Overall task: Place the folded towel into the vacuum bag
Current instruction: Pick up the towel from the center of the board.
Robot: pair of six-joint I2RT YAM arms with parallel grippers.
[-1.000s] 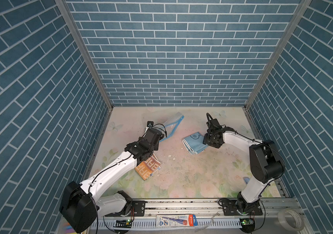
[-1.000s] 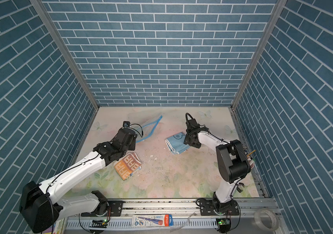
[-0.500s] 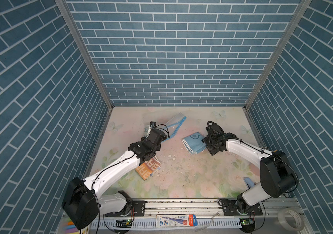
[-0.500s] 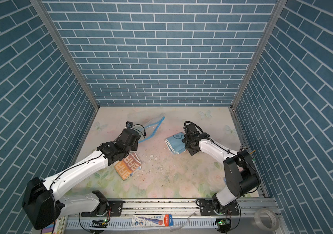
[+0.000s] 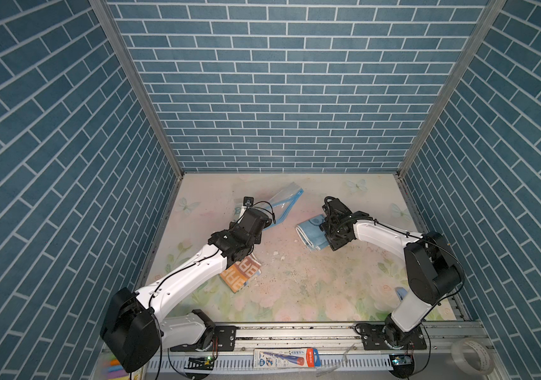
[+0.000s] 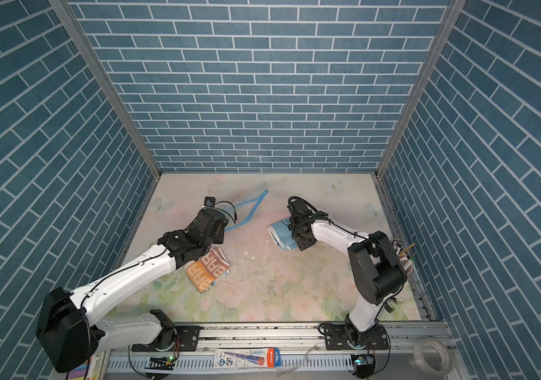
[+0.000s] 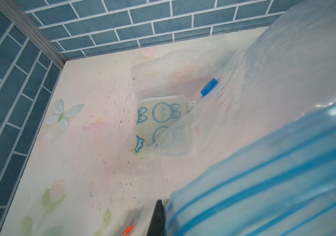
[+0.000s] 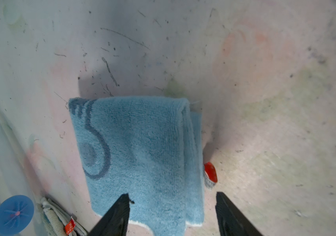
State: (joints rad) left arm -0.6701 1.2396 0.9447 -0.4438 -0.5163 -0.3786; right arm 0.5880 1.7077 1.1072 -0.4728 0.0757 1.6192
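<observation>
**A:** What is different in the top views?

**B:** In both top views the right arm has sunk flatter and reached out. The right pincer [image 5: 327, 230] now sits low at the right edge of the folded blue towel [image 5: 308, 230]. The left pincer [image 5: 264, 221] has drawn the mouth of the vacuum bag [image 5: 284, 200] up off the bench [image 5: 311, 296].

**A:** And for the task?

**B:** I'd say the bag is ready and the pickup comes next. The towel is not in yet; it lies right of the mouth. An orange towel [image 5: 241, 273] lies under the left arm.

**A:** Left wrist view?

**B:** That pincer is clamped shut on the bag's edge beside the blue zip strip [image 7: 275, 173], holding the film raised. A pale bunny-print towel [image 7: 159, 116] already lies inside, near the valve cap [image 7: 209, 86].

**A:** Right wrist view?

**B:** The jaws stand well apart and hold nothing. The blue towel lies flat on the bench just beneath. One jaw is over the cloth, the other over bare bench, and the folded edge lies between them.
</observation>
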